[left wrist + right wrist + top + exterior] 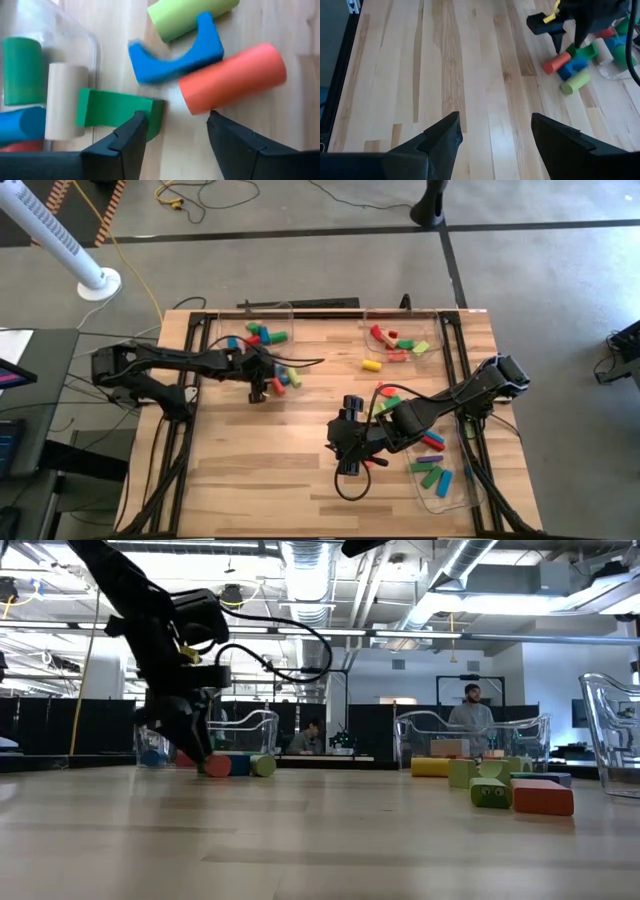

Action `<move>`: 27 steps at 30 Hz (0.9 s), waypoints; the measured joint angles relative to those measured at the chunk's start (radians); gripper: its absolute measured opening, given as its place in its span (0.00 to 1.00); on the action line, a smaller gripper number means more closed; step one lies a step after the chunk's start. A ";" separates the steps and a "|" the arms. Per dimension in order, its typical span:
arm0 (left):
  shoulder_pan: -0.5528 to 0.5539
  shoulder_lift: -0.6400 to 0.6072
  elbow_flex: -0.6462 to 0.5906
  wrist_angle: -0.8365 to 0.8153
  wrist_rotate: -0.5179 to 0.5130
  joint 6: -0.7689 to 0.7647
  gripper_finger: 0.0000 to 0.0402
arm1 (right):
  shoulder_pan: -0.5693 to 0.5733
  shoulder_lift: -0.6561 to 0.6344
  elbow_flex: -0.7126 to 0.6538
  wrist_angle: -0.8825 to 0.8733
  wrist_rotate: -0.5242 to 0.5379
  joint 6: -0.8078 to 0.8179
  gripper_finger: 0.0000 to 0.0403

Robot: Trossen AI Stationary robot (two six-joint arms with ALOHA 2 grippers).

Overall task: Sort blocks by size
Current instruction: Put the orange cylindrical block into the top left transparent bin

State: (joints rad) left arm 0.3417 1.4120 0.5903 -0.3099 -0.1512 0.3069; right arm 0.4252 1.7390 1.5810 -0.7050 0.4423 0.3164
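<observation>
Blocks by left claw: four lie loose on the table just outside the back-left tray, an orange-red cylinder [233,78], a blue arch block [175,57], a lime cylinder [187,16] and a green block [117,110], all touching or nearly so.
Other blocks: a handful inside the back-left tray [283,308] at 11 o'clock of the table, several in and beside the back-right tray [436,340] at 1 o'clock, one yellow cylinder [371,364] alone beside it, more in the front-right tray [447,502] at 4 o'clock.
Left gripper [175,132]: fingers apart, empty, hanging just over the cluster, the orange-red cylinder's end and the green block's corner at its tips.
Right gripper [492,135]: fingers spread wide, nothing between them, over bare wood near the table's centre, at 5 o'clock from the cluster.
Counts: two arms, three clear trays, four blocks in the cluster.
Risk: closing here could catch two blocks at once or nudge the cylinder so it rolls, because the pieces crowd together.
</observation>
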 joint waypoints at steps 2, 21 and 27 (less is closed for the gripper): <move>-0.005 0.022 0.000 0.018 -0.005 0.000 0.45 | 0.000 0.000 0.000 -0.001 0.000 0.000 0.68; -0.126 -0.037 -0.007 -0.131 0.050 -0.083 0.01 | 0.000 0.000 0.001 -0.001 0.000 0.006 0.68; -0.187 -0.037 -0.001 -0.150 0.004 -0.117 0.01 | 0.000 0.000 0.001 -0.001 0.000 0.008 0.68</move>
State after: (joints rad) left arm 0.1544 1.3754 0.5898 -0.4603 -0.1476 0.1896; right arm 0.4252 1.7386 1.5818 -0.7064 0.4422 0.3248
